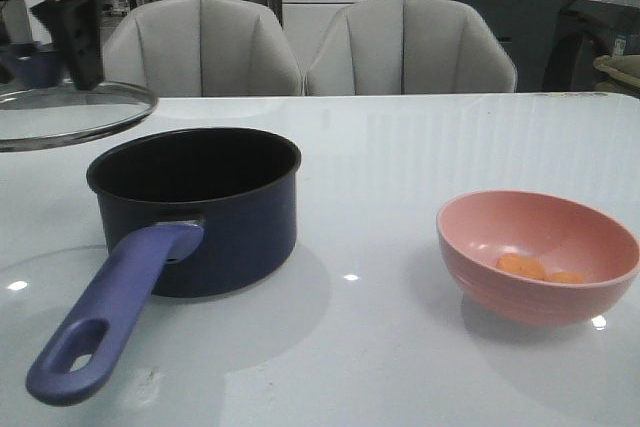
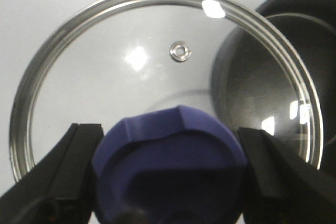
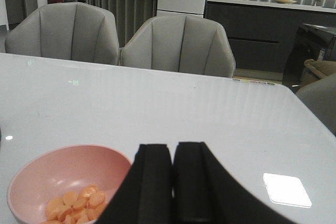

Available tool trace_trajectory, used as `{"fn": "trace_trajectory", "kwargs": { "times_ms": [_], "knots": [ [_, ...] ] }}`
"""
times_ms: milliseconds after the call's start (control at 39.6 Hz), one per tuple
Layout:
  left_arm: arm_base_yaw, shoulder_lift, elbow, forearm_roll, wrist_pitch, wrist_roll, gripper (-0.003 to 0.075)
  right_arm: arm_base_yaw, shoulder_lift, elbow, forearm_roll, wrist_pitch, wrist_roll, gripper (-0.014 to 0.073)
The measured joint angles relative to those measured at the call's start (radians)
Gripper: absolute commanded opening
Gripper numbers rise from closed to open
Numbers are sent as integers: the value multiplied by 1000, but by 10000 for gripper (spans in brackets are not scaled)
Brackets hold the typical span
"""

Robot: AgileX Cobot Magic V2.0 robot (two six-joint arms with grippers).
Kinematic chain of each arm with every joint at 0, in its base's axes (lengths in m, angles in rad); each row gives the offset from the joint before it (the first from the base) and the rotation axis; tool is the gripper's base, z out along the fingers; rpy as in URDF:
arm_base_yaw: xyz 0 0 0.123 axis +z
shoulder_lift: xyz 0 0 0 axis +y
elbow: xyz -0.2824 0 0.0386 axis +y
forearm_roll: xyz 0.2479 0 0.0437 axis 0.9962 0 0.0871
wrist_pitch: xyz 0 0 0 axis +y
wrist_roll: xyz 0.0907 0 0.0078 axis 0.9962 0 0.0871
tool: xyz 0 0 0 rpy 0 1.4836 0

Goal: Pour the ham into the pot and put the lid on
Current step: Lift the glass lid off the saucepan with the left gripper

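Pot (image 1: 200, 209) handle nearest, lid (image 1: 70, 115) aloft left — bowl (image 1: 537, 255) apart right

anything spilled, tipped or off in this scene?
Nothing stands out. Orange ham pieces all sit in the pink round bowl, the dark navy pot is upright, and the left gripper holds the clear glass lid by its knob.
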Motion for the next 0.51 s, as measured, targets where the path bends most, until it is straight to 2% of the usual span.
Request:
{"fn": "trace_trajectory", "kwargs": {
  "times_ms": [303,506],
  "knots": [
    [163,-120,222,-2,-117,0,155,0,0,0,0,0,0,148],
    [223,-144,366,0,-226,0,155,0,0,0,0,0,0,148]
  ]
}}
